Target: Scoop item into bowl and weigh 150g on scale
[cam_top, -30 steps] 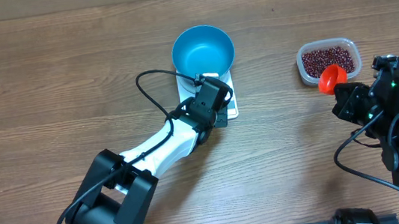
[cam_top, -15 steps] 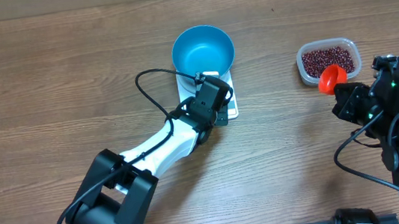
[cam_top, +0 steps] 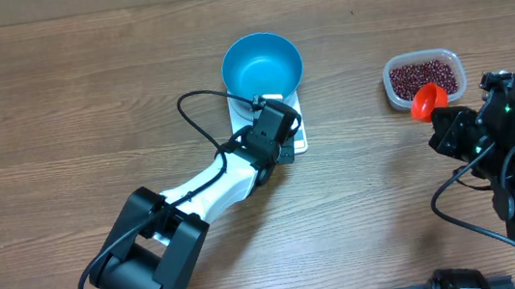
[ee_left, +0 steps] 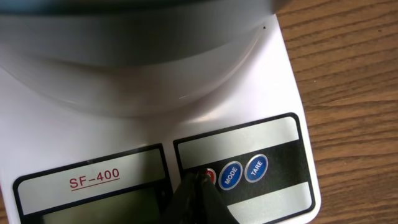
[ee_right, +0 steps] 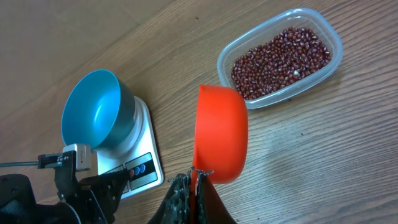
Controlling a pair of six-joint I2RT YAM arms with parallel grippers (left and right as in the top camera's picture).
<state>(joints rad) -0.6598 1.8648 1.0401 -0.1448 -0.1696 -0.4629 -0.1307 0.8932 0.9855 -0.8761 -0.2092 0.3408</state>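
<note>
Scale [ee_left: 273, 87] is carrying a red underlined SF-400 label [ee_left: 94, 180] on its left panel. Right panel is showing two blue round buttons in white lettering: MODE button [ee_left: 230, 175], TARE button [ee_left: 257, 167]. Red button [ee_left: 209, 177] beside them is sitting half hidden, text unreadable.

The counter [cam_top: 59, 109] is brown wood with a plain grain and a matt face. The scale [ee_left: 273, 93] is smooth white plastic with a soft sheen, and its round buttons [ee_left: 230, 175] are glossy. The bowl [cam_top: 261, 61] looks smooth and faintly shiny. At 3 o'clock from it, the tub [ee_right: 336, 59] is thin clear plastic and holds glossy beans [ee_right: 280, 59]. The scoop [ee_right: 221, 134] is smooth orange-red plastic. The left fingers [ee_left: 194, 200] are matt black.
</note>
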